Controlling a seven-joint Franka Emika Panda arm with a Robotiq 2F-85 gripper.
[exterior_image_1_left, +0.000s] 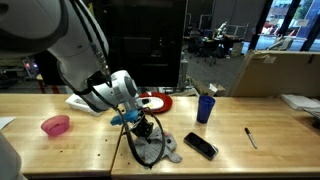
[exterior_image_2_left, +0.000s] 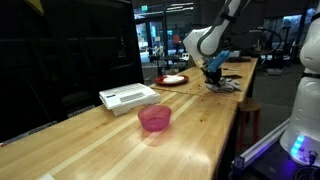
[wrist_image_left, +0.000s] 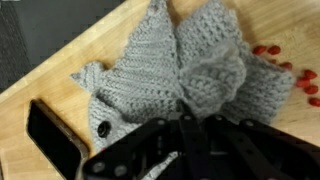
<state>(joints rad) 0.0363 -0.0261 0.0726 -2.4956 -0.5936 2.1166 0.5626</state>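
Grey knit cloth (wrist_image_left: 160, 65) sits bunched right under your end effector (wrist_image_left: 190, 114), clamped shut on it, just beside the phone (wrist_image_left: 55, 140).

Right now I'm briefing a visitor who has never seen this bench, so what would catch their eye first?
Most likely the gripper, shut on a bunched fold of the grey knitted cloth near the middle of the wooden table. Next come the colours: a pink bowl off to one side, and a blue cup and black phone close to the cloth.
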